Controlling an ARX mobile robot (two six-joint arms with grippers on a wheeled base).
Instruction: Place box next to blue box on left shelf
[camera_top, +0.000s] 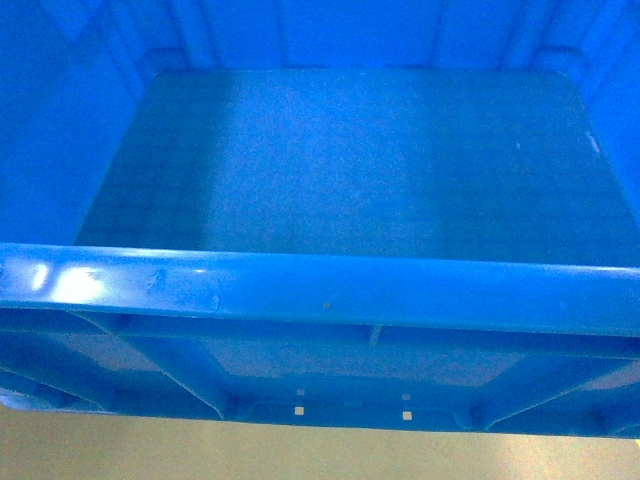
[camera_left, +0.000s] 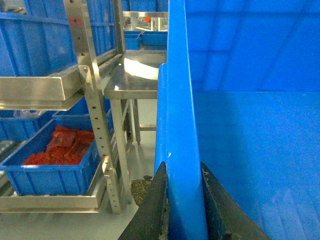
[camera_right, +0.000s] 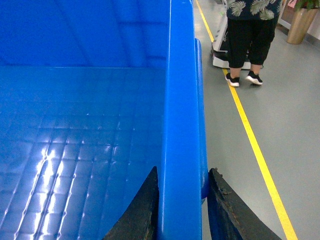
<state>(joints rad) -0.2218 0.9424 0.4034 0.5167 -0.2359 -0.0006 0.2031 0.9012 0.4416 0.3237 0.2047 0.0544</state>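
Note:
The box (camera_top: 320, 292), a large bright-blue crate, fills the head view with its thick near rim and empty flat floor; neither gripper shows there. In the left wrist view my left gripper (camera_left: 183, 166) is shut on the box's left rim (camera_left: 180, 100), one dark finger on each side of the wall. In the right wrist view my right gripper (camera_right: 183, 170) is shut on the right rim (camera_right: 182, 75) the same way. The steel shelf rack (camera_left: 95, 100) stands to the left. It holds blue boxes: a row on top (camera_left: 35, 45) and one below with red contents (camera_left: 55, 165).
A steel table (camera_left: 135, 82) stands beyond the rack, with more blue crates (camera_left: 150, 37) behind it. On the right side a person (camera_right: 247, 30) stands on the grey floor beside a yellow line (camera_right: 255, 145), next to a white cart base (camera_right: 220, 47) and a planter (camera_right: 302, 20).

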